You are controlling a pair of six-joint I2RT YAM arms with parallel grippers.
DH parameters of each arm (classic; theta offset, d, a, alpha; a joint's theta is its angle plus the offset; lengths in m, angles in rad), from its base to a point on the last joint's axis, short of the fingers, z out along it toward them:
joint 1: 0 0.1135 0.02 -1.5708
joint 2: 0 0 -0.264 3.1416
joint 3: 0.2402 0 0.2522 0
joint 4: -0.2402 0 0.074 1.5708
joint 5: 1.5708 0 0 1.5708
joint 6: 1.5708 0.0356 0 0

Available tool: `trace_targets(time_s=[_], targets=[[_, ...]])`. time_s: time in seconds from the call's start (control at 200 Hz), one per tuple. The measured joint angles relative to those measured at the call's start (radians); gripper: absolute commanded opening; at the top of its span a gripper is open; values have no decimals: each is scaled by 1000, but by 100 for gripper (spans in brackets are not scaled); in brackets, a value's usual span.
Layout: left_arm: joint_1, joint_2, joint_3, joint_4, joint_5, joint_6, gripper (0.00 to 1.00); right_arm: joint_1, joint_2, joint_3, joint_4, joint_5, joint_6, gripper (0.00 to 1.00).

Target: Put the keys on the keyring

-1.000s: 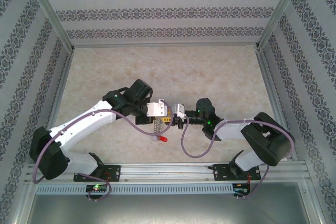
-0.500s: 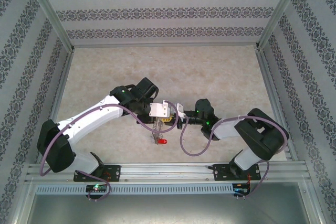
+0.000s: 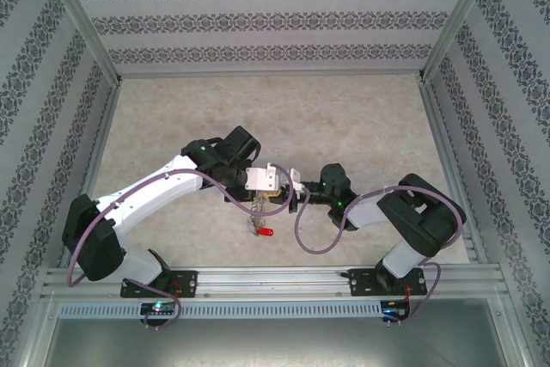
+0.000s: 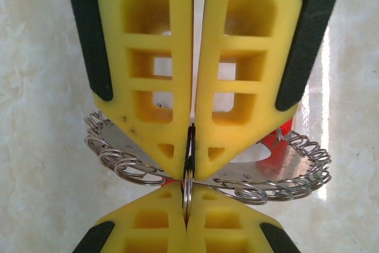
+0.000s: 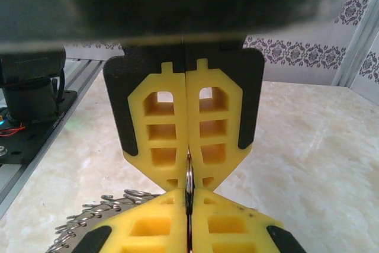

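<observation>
My left gripper (image 3: 273, 193) and right gripper (image 3: 289, 197) meet tip to tip over the near middle of the table. In the left wrist view my left gripper (image 4: 186, 192) comes down from the top and the right gripper (image 4: 190, 167) comes up from the bottom. Both are shut on one thin silvery ring seen edge-on, part of the keyring (image 4: 284, 170). The keyring's wire-fringed plate spreads below the tips (image 3: 256, 211) (image 5: 89, 220). A red key (image 3: 266, 233) lies at the keyring's near end, and red plastic (image 4: 285, 128) shows behind its fringe.
The marble table (image 3: 275, 118) is walled by patterned panels on three sides. An aluminium rail (image 3: 275, 279) carrying both arm bases runs along the near edge. Purple cables loop off each arm near the grippers.
The left arm has swung right and forward, and the right arm has shifted slightly left. The right gripper has closed on the ring. The keyring and red key have moved slightly toward the near edge.
</observation>
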Motion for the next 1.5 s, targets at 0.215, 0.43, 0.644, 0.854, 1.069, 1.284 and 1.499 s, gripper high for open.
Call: trace_targets(time_s=[0.215,0.43,0.644,0.854,1.069,1.284,1.499], targets=[[9,-6,-19,25,6,-16,10,0,13,0,16,11,6,0],[21,-65,-106,129,54,-67,24,0,27,-14,64,37,26,0],[84,-217,-295,285,101,-152,31,0,33,-19,82,60,26,0],[112,-447,-537,577,109,-282,39,0,34,-19,84,63,26,0],[112,-488,-647,794,133,-327,39,0,34,-19,85,62,26,0],[112,-457,-651,893,188,-327,37,0,34,-19,86,60,26,0],[112,-402,-651,895,218,-325,37,0,34,-19,89,59,26,0]])
